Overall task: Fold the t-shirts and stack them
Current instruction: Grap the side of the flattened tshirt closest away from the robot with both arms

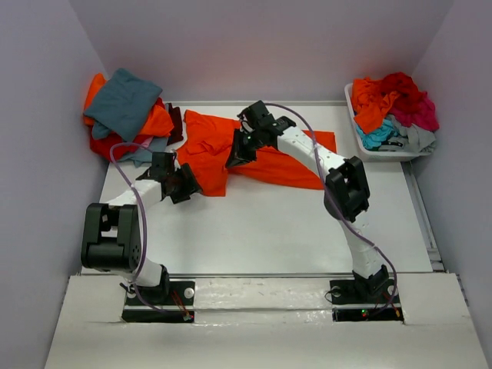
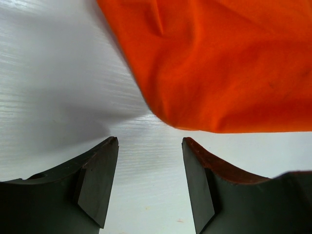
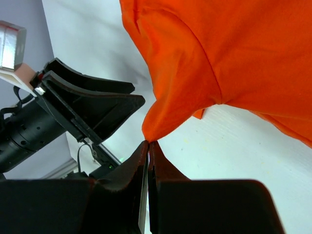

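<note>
A bright orange t-shirt [image 1: 273, 157] lies spread across the far middle of the white table [image 1: 261, 231]. My right gripper [image 1: 234, 159] is shut on a pinched fold of this shirt [image 3: 185, 87] and lifts it off the table. My left gripper [image 1: 190, 184] is open and empty just off the shirt's lower left corner [image 2: 209, 73], its fingers [image 2: 100, 180] over bare table. A pile of folded shirts [image 1: 127, 115], teal-grey on top of orange and red, sits at the far left.
A white plastic bin [image 1: 388, 150] at the far right holds a heap of red, orange, magenta, turquoise and grey shirts [image 1: 392, 104]. The left arm's gripper [image 3: 87, 105] shows close by in the right wrist view. Walls enclose the table.
</note>
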Available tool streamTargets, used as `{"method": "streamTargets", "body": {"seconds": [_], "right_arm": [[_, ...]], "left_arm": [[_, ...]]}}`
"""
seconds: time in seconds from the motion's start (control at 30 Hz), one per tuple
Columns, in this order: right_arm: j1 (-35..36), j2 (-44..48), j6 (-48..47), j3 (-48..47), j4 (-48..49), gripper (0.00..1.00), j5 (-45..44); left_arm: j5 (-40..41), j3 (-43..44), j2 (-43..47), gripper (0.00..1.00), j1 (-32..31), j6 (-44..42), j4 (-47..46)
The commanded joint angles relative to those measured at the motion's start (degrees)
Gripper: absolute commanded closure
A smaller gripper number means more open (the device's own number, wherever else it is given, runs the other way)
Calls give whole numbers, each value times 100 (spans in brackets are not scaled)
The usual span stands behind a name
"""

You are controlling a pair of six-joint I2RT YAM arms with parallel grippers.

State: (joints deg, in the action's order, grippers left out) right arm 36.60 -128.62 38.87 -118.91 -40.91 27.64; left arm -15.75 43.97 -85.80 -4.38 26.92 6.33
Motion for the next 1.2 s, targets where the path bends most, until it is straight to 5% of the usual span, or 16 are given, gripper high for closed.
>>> {"method": "streamTargets", "body": {"seconds": [0.0,0.17,0.3,0.4,1.17], "right_arm": [[-4,-119,-99,-115,-180,93,198],[-4,-357,-380,-133,-856,86,146],[-4,-190,-521,289,-999,66,-337],[-4,-85,-521,562,-902,61,-382],[-4,-58,-556,589,-1042,61,-777]], "left_arm": [[-157,-46,-24,34,25,129,-290],[-201,24,-51,34,-28,130,-281],[-270,42,-33,34,-80,165,-272],[-306,86,-42,34,-133,226,-281],[-561,-406,169,34,-863,876,-255]]}}
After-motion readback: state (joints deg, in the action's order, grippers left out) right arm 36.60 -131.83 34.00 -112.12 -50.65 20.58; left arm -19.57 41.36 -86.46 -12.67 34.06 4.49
